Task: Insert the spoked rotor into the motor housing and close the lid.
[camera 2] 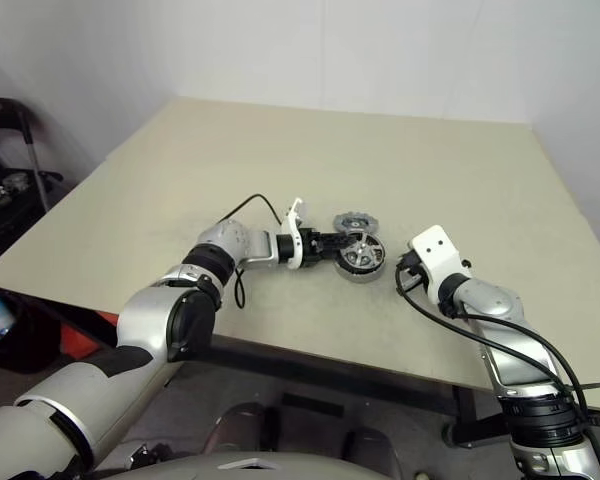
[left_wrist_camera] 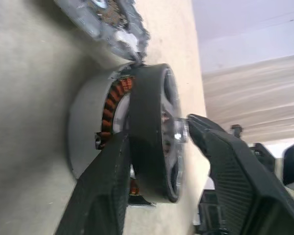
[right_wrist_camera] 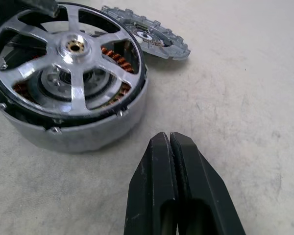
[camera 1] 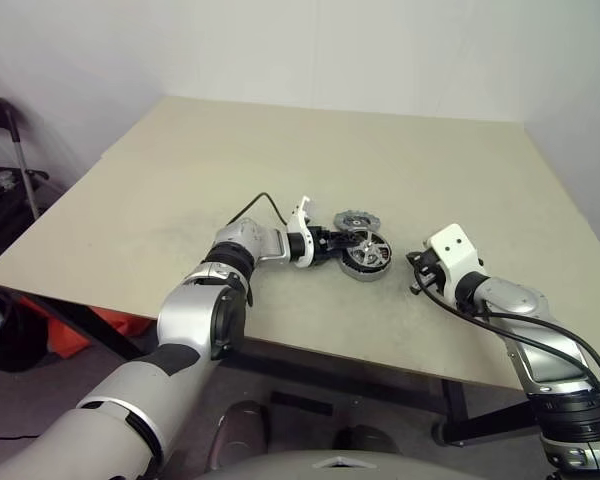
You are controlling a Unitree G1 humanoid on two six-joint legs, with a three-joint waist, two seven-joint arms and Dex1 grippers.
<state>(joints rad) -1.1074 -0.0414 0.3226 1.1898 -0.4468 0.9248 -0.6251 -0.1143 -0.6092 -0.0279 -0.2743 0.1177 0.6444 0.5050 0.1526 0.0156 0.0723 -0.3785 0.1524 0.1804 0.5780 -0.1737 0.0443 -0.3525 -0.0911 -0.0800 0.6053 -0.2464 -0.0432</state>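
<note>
Spoked rotor [left_wrist_camera: 154, 132] sits tilted in motor housing [left_wrist_camera: 90, 127].

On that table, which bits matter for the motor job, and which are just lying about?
Part of the job:
- spoked rotor, sitting tilted in the housing
- motor housing
- lid, flat on the table behind it
- left claw, around the rotor's rim

Just there:
- chair beside the table
- red thing under it

Even, soft indoor light falls on a beige table [camera 1: 400, 160]; shadows are faint, and the left wrist close-up is blurred.
</note>
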